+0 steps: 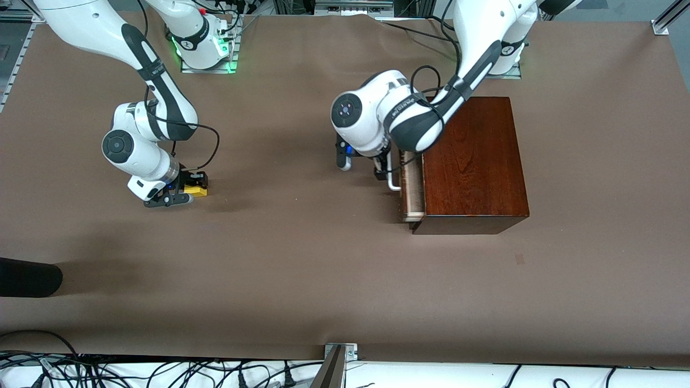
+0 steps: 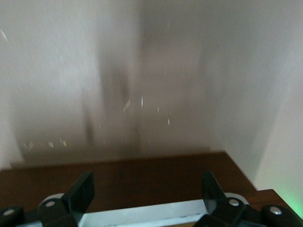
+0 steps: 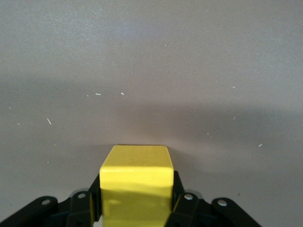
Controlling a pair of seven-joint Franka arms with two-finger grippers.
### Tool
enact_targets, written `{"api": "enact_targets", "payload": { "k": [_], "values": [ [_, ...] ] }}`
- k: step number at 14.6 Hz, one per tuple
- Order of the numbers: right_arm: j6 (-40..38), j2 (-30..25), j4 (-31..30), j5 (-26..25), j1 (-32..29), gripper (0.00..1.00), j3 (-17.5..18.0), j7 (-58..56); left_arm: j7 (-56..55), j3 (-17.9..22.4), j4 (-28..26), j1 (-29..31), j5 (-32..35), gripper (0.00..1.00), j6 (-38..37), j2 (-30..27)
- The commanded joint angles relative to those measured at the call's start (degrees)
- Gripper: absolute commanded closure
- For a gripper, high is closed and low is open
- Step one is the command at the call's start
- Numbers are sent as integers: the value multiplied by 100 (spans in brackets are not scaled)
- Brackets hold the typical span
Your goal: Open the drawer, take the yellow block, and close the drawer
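The yellow block (image 1: 196, 189) (image 3: 136, 177) sits between the fingers of my right gripper (image 1: 186, 195) (image 3: 136, 191), which is shut on it low over bare table toward the right arm's end. The dark wooden box (image 1: 474, 161) stands toward the left arm's end. Its drawer (image 1: 411, 186) is pulled out a little, showing a strip of pale interior. My left gripper (image 1: 362, 168) (image 2: 147, 184) is open in front of the drawer. Its fingers (image 2: 81, 193) stand wide on the outer side of the white handle (image 1: 393, 182) (image 2: 142, 215) without pinching it.
A dark rounded object (image 1: 27, 277) juts in from the side of the table toward the right arm's end. Cables and a metal bracket (image 1: 339, 353) run along the table's edge nearest the front camera. Brown table surface (image 1: 302, 258) lies between the two grippers.
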Motion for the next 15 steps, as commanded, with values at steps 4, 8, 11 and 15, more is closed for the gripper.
{"api": "enact_targets", "payload": {
  "k": [4, 8, 11, 15],
  "values": [
    [-941, -683, 309, 16, -54, 0, 72, -64, 246, 57, -35, 220, 117, 0, -416, -27],
    [-2646, -1211, 1547, 16, -54, 0, 108, -108, 133, -144, 44, 150, 38, 0, -58, -124],
    [-3684, -1580, 2444, 34, -54, 0, 143, -256, -551, -321, 105, 203, -259, 0, 400, -150],
    [-4791, -1810, 3437, 87, 190, 0, -163, -460, -1799, -286, 544, 334, -1017, 0, 343, -536]
  ]
}}
